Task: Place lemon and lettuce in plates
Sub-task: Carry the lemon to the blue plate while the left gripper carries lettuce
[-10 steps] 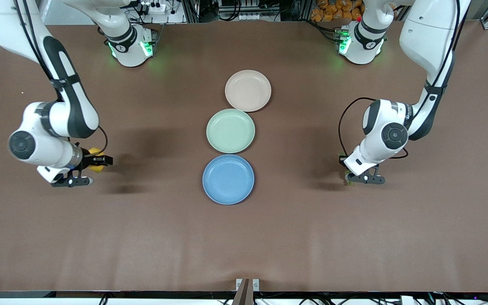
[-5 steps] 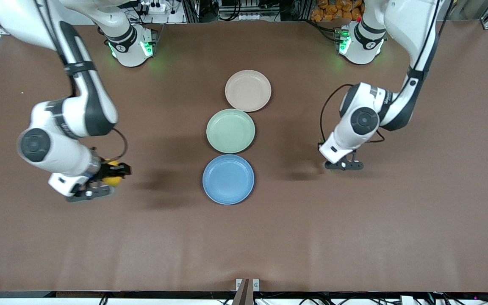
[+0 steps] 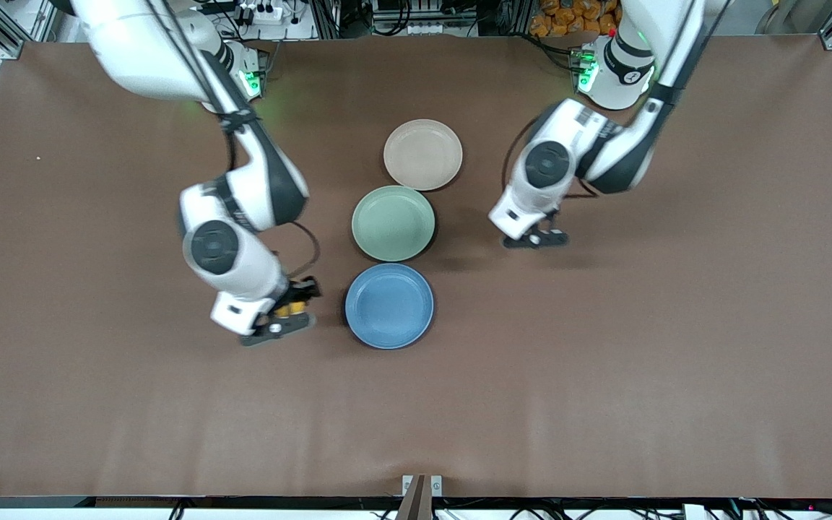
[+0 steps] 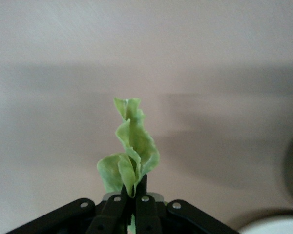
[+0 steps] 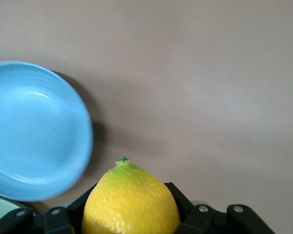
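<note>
Clamping the small oval yellow lemon (image 5: 131, 200) with its dimpled skin between closed-in fingers: the right gripper (image 3: 287, 312), hanging over bare brown tabletop (image 3: 170, 404) just beside the round shallow blue plastic plate (image 3: 389, 305), on the side toward the right arm's end of the table. Showing only as a sliver of yellow between the black fingers in the front view; filling the lower middle of the right wrist view, green-tipped nub pointing away from the wrist. Lying empty near the lemon in that wrist view, that same blue plate, not under the gripper.

Pinching the wrinkly light green lettuce leaf (image 4: 129, 151) at its base, fingers drawn nearly together on it: the left gripper (image 3: 536, 239), hanging over bare table toward the left arm's end, beside the round pale green plate (image 3: 393, 222) and near the round pale pinkish beige plate (image 3: 422, 154). Standing up out of the fingertips in the left wrist view, the leaf, curled and folded; hidden under the wrist in the front view.

Lying in one line down the middle of the table, all three plates, touching or nearly so, all empty: beige farthest from the front camera, pale green between, blue nearest.
</note>
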Motion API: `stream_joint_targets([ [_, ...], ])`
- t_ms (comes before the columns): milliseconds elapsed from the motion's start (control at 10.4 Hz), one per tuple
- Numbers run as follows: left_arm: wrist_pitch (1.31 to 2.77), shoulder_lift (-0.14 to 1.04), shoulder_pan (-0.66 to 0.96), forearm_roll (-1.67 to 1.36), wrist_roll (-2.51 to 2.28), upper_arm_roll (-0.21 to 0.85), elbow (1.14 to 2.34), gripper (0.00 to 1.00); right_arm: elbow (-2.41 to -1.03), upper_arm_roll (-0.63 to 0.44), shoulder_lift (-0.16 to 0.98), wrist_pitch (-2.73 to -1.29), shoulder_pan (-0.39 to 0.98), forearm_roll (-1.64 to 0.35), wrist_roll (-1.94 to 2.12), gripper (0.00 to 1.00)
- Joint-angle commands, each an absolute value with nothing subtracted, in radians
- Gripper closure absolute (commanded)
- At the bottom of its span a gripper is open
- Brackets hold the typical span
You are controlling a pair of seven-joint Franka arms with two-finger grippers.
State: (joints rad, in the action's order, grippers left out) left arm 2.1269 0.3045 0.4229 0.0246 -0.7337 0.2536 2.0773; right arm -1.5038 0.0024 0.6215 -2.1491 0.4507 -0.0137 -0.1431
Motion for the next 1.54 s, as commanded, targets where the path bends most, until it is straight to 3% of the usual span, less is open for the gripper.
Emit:
stream_joint_targets([
  [0,2.094,0.307,0.422,0.035,-0.885,0.357,2.079,1.0,-1.437,-0.005,0.719,-2.28,0.553,-0.018,-0.336,0.85],
  [192,2.094,0.348,0.425,0.034,-0.989,0.425,2.047,1.0,-1.437,-0.005,0.771,-2.405,0.595,-0.018,-0.448,0.82],
  [480,2.094,0.419,0.477,0.017,-1.142,0.503,1.996,1.0,-1.437,-0.006,0.85,-2.48,0.635,-0.012,-0.48,0.81],
  [576,2.094,0.442,0.517,0.002,-1.16,0.503,1.977,1.0,-1.437,-0.006,0.865,-2.5,0.637,-0.012,-0.479,0.76],
  [672,2.094,0.466,0.538,-0.012,-1.176,0.503,1.953,1.0,-1.437,-0.006,0.873,-2.503,0.64,-0.011,-0.479,0.63],
  [864,2.094,0.532,0.593,-0.012,-1.218,0.503,1.911,1.0,-1.437,-0.008,0.87,-2.513,0.641,0.0,-0.474,0.0],
  [1056,2.095,0.564,0.626,-0.006,-1.224,0.5,1.902,0.94,-1.422,-0.009,0.844,-2.497,0.611,-0.008,-0.459,0.0],
  [1152,2.095,0.565,0.627,0.0,-1.223,0.5,1.904,0.1,-1.419,0.001,0.835,-2.462,0.577,-0.011,-0.454,0.0],
  [1248,2.094,0.565,0.629,0.0,-1.226,0.5,1.904,0.0,-1.398,0.002,0.822,-2.388,0.569,-0.018,-0.443,0.0],
  [1440,2.094,0.563,0.627,-0.002,-1.227,0.5,1.904,0.0,-1.294,0.014,0.811,-2.17,0.542,-0.023,-0.431,0.0],
])
